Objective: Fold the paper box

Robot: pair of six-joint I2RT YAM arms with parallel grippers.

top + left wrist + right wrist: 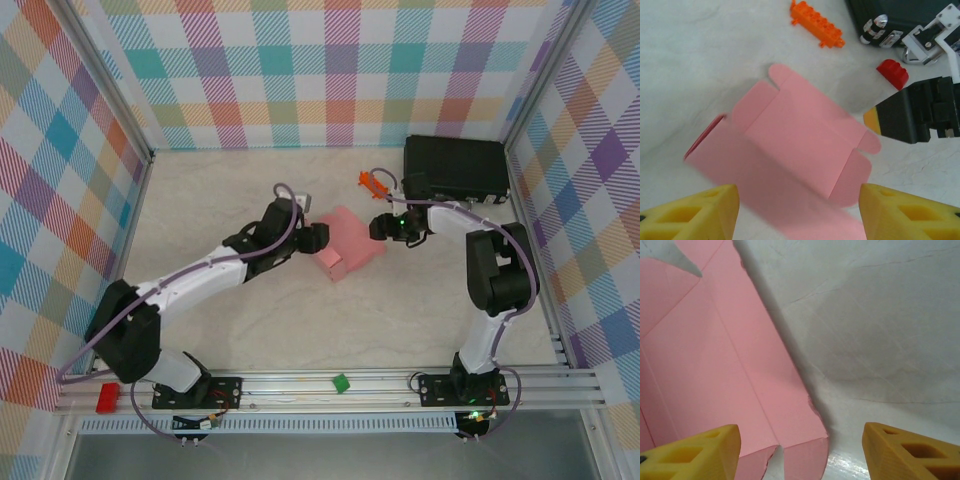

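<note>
The pink paper box (345, 250) lies partly folded on the table's middle, its rounded flaps spread out (800, 145). My left gripper (316, 238) is at its left end, open; in the left wrist view the yellow fingers (700, 212) stand wide apart with pink card between them and not touching either. My right gripper (381, 228) hovers at the box's right end, also open. In the right wrist view the box (715, 365) fills the left half, and its notched edge reaches in beside the left fingertip (695, 452). The right gripper's dark body (915, 115) shows beyond the box.
A black hard case (455, 165) sits at the back right by the wall. An orange brick (372, 181) lies just left of it, and a small red piece (892, 72) is near the right gripper. A green bit (341, 382) and a red block (107, 397) rest on the front rail.
</note>
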